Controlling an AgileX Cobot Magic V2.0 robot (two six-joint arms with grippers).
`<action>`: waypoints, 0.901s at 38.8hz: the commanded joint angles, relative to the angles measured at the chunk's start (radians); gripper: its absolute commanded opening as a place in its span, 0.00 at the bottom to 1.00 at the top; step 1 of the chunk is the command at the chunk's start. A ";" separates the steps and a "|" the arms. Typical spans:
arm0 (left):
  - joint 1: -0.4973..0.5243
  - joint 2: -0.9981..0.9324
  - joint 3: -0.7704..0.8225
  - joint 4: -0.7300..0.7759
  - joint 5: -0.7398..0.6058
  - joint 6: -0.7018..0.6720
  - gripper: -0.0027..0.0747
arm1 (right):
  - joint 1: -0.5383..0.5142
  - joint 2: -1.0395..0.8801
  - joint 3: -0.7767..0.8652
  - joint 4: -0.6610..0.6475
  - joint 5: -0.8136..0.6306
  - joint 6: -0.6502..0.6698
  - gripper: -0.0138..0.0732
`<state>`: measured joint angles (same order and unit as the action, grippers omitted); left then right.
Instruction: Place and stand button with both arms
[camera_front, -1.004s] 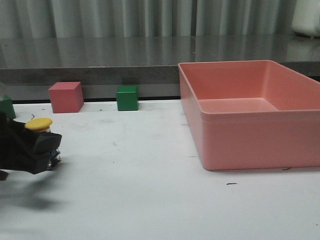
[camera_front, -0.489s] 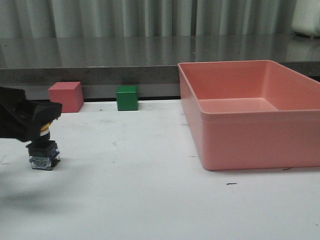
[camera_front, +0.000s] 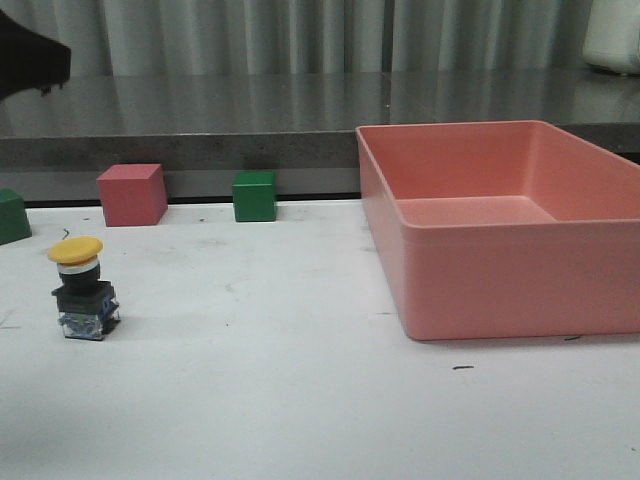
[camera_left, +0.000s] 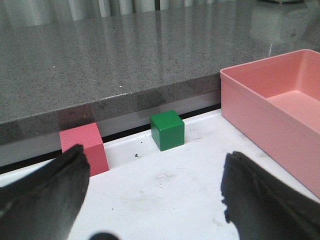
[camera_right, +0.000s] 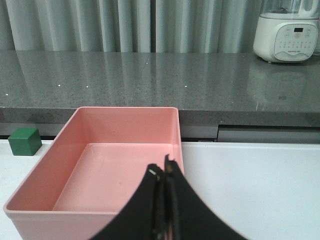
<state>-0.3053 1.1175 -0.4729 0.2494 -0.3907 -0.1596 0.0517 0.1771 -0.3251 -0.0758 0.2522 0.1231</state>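
From the front, the button (camera_front: 83, 288) is standing upright on the matte white counter (camera_front: 300, 400), well left of the smooth pink plastic bin (camera_front: 500, 225): rounded yellow cap on top, silver collar, black body, clear bluish block at the base. Nothing is gripping it. One pink cube (camera_front: 132, 194) and two green cubes are sitting along the back edge, one (camera_front: 254, 195) beside the pink one, one (camera_front: 12, 216) at the far left. A speckled grey stone ledge (camera_front: 250, 110) and pale curtains (camera_front: 250, 35) are filling the background.

Over to the left wrist: the left gripper (camera_left: 155, 200) is hanging with its black fingers spread wide apart, framing the pink cube and one green cube.

Right wrist now: the right gripper (camera_right: 164, 172) is showing its fingers pressed together, holding nothing, above the bin, with a white appliance (camera_right: 287, 32) on the ledge.
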 joint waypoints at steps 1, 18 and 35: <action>-0.029 -0.121 -0.082 -0.020 0.136 -0.015 0.70 | -0.007 0.011 -0.026 -0.009 -0.085 -0.007 0.08; -0.049 -0.609 -0.134 -0.076 0.685 -0.015 0.18 | -0.007 0.011 -0.026 -0.009 -0.085 -0.007 0.08; -0.049 -0.919 -0.134 -0.076 0.939 -0.015 0.01 | -0.007 0.011 -0.026 -0.009 -0.085 -0.007 0.08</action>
<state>-0.3461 0.2082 -0.5726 0.1757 0.6075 -0.1636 0.0517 0.1771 -0.3251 -0.0758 0.2522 0.1231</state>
